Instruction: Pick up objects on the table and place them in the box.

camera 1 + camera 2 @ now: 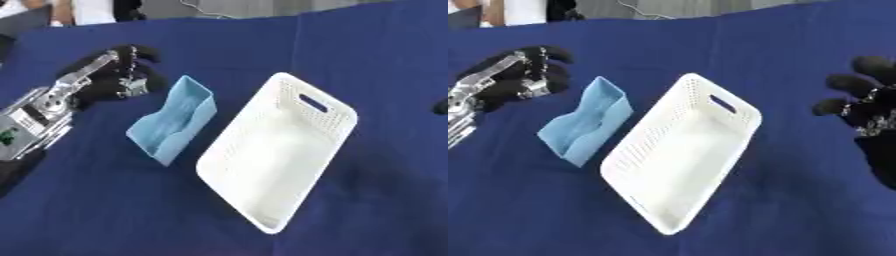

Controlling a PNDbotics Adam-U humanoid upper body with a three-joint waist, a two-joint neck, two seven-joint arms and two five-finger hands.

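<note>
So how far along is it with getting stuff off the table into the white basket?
Nothing looks done yet: the white basket appears to hold nothing. The light blue container lies on the blue tablecloth just left of the basket. Neither hand holds anything. The left hand is up and left of the container, apart from it; the right hand shows at the right edge, fingers relaxed. Grasping and placing the container remain.

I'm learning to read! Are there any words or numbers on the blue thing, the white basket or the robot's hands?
No words or numbers can be read anywhere.
Light blue container: plain, no writing.
White basket: only holes and a handle slot, no label.
Left hand and right hand: black with silver parts, no text.
Left arm: a small green spot, too blurred to read.
</note>
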